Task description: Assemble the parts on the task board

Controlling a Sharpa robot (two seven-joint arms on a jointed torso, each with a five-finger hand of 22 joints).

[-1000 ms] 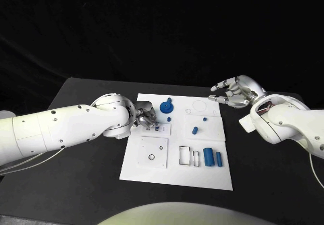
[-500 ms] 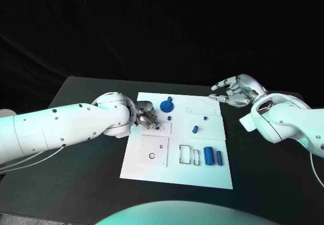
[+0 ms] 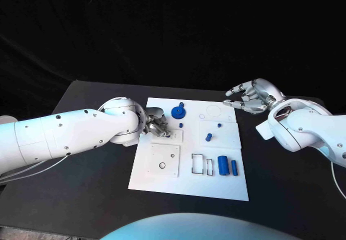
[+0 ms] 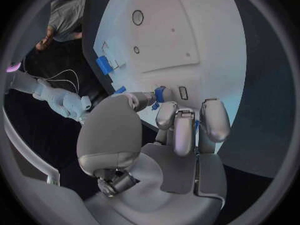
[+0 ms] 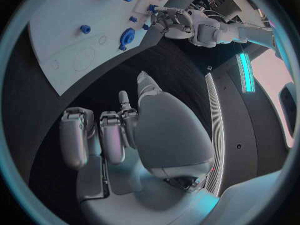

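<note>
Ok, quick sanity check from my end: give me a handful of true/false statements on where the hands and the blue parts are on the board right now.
1. The left hand is over the board's left side, pinching a small blue part. True.
2. The right hand holds the blue disc. False: it holds nothing and hovers off the task board near its far right corner; the disc lies on the board.
3. Two blue cylinders, a thick one and a thin one, lie side by side near the board's right edge. True.
4. The rectangular outline beside the cylinders is filled with a blue part. False: it looks empty.
5. The board is black. False: it is white, on a black table.
</note>
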